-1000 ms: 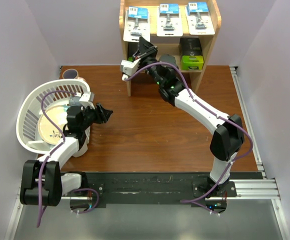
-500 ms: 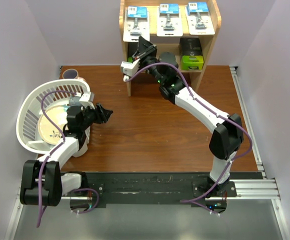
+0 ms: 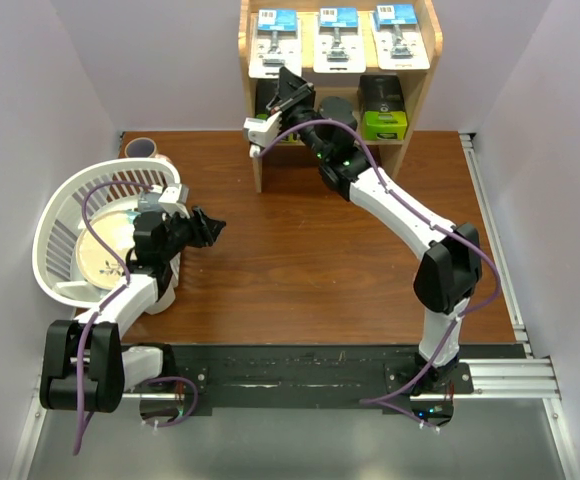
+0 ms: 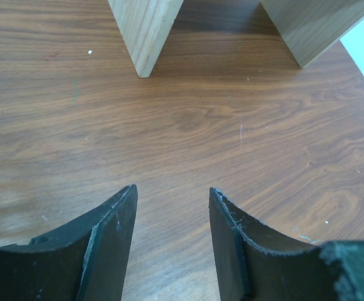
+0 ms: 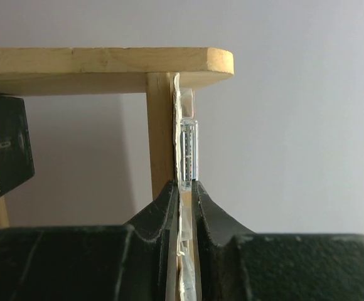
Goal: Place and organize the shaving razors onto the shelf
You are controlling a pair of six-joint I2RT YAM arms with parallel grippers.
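Observation:
The shelf (image 3: 428,60) stands at the back of the table. Three white-and-blue razor cards (image 3: 337,40) lean on its top tier. A black box with a lime-green end (image 3: 383,110) sits on the lower tier, and another black box (image 5: 3,147) shows at the left of the right wrist view. My right gripper (image 3: 273,115) is at the shelf's left end, shut on a flat clear-and-white razor card (image 5: 188,141). That card is seen edge-on, right beside the shelf's wooden upright (image 5: 159,138). My left gripper (image 4: 172,194) hangs open over bare wood, holding nothing.
A white plastic basket (image 3: 60,215) with a plate (image 3: 100,255) in it lies at the left, beside my left arm. A cup (image 3: 142,148) stands behind it. The shelf's feet (image 4: 145,31) show ahead of the left gripper.
My right gripper has moved the held card slightly in toward the shelf's left end. The left arm has not moved.

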